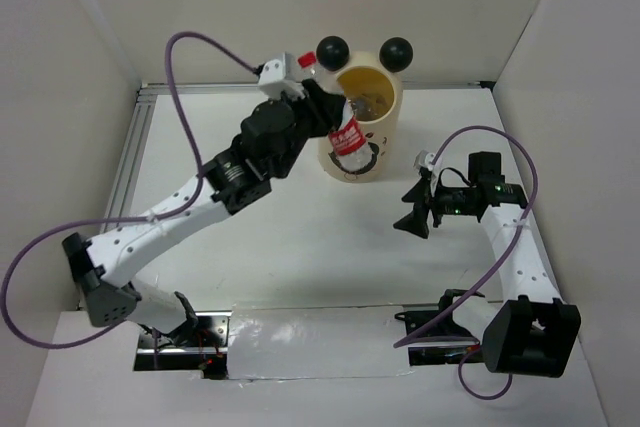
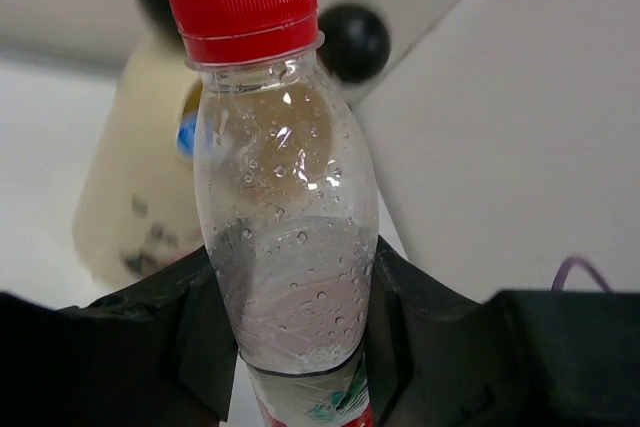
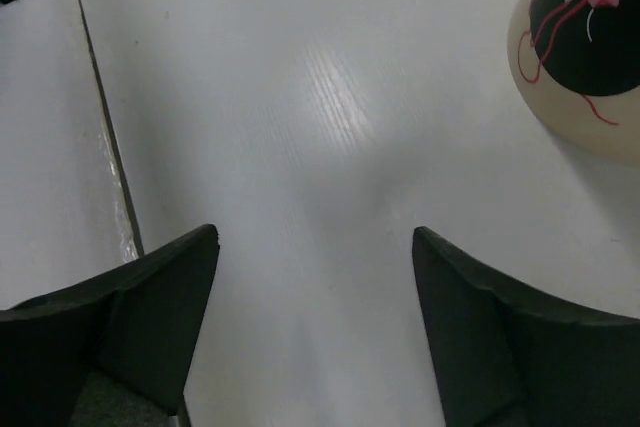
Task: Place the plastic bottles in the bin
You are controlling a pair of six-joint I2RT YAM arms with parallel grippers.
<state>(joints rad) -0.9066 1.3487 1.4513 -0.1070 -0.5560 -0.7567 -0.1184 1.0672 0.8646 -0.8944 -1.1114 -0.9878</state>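
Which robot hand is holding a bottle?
The left gripper: its jaws are closed on the red-capped clear bottle, right by the bin. The right gripper is open and holds nothing.

The left arm [image 1: 165, 219] and right arm [image 1: 522, 259] share white link shells dotted with small dark screws [image 1: 128, 243], joined by bulky black motor housings [image 1: 266, 133]. A thin purple cable [image 1: 200, 35] loops off each. Small white camera blocks [image 1: 273, 75] sit at the wrists; the fingers [image 3: 135, 322] are matte black wedges.
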